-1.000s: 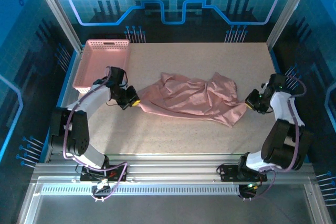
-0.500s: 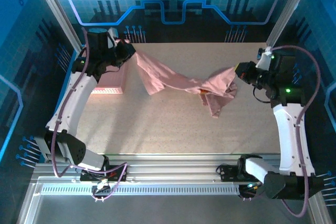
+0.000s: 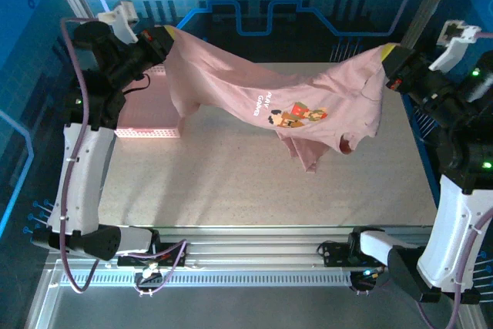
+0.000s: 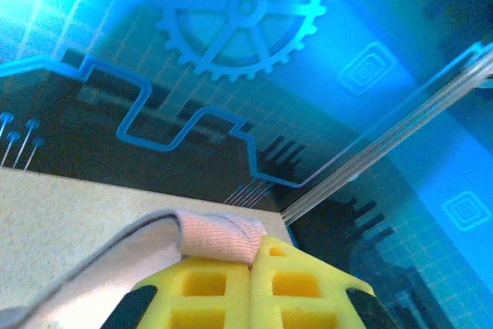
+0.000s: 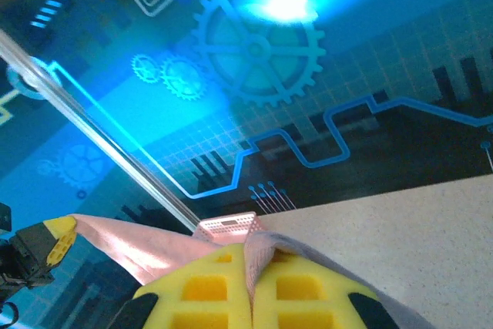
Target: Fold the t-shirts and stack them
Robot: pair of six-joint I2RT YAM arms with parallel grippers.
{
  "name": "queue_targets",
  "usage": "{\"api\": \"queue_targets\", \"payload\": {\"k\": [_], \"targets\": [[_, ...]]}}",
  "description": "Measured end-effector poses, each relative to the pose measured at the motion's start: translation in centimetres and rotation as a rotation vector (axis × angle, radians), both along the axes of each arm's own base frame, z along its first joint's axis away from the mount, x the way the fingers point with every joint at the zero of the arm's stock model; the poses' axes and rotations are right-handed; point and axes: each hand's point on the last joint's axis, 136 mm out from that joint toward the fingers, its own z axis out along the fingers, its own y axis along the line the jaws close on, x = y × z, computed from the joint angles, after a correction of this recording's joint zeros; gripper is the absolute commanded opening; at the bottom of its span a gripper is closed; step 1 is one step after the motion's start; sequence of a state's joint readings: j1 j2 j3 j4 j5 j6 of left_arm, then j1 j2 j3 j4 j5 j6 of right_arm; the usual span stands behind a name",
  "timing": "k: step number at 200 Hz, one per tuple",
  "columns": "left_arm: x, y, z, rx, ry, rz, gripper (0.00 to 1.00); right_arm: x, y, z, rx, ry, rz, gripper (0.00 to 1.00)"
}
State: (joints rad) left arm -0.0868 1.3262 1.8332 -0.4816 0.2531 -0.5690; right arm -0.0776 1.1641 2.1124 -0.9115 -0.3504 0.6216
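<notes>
Two pincers share one pink t-shirt (image 3: 231, 82), each pressed together on a pinch of its fabric. The left pincer (image 3: 158, 36) grips one end up by the far left corner, and the right pincer (image 3: 393, 67) grips the other end high on the right. In the left wrist view a rolled edge of cloth sits squeezed between the yellow pads (image 4: 223, 283), and the right wrist view shows a similar fold caught between its own pads (image 5: 208, 287).

Held apart and raised, the shirt hangs as a sagging span over the counter (image 3: 231, 190), its pixel-style chest print (image 3: 296, 115) facing up. This looks meant to let the weight pull the crumples out before laying it flat for folding. A bunched part droops below the print; whether it touches the counter is unclear. The pink lattice basket (image 3: 146, 130) sits under the left end.
</notes>
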Motion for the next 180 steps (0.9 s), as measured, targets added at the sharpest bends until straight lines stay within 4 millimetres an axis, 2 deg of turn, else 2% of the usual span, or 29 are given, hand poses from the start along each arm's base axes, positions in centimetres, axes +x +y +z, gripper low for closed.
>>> {"api": "queue_targets", "payload": {"k": [26,41,71,97,116,138,155,180], "targets": [[-2.4,0.0,4.9,0.004,-0.128,-0.010,0.00,-2.9,0.4,4.5,-0.010,-0.118,0.013,0.00],[-3.8,0.1,7.3,0.007,-0.194,-0.016,0.00,-4.4,0.7,6.1,-0.015,-0.172,0.024,0.00],[-6.1,0.0,11.0,0.012,-0.293,-0.033,0.00,-6.3,1.1,7.8,-0.017,-0.236,0.039,0.00],[-6.6,-0.2,12.1,0.022,-0.328,-0.044,0.00,-5.5,1.3,7.8,-0.015,-0.228,0.057,0.00],[-5.2,-0.5,11.2,0.024,-0.300,-0.056,0.00,-3.0,1.4,6.8,-0.011,-0.176,0.075,0.00],[-1.3,-1.1,8.7,0.028,-0.222,-0.076,0.00,1.6,1.5,4.6,0.001,-0.074,0.110,0.00],[3.4,-1.9,5.5,0.025,-0.130,-0.103,0.00,6.3,1.9,2.4,0.010,0.014,0.142,0.00],[11.7,-3.3,0.6,-0.013,-0.009,-0.146,0.00,14.2,2.2,-1.6,0.015,0.129,0.170,0.00]]}}
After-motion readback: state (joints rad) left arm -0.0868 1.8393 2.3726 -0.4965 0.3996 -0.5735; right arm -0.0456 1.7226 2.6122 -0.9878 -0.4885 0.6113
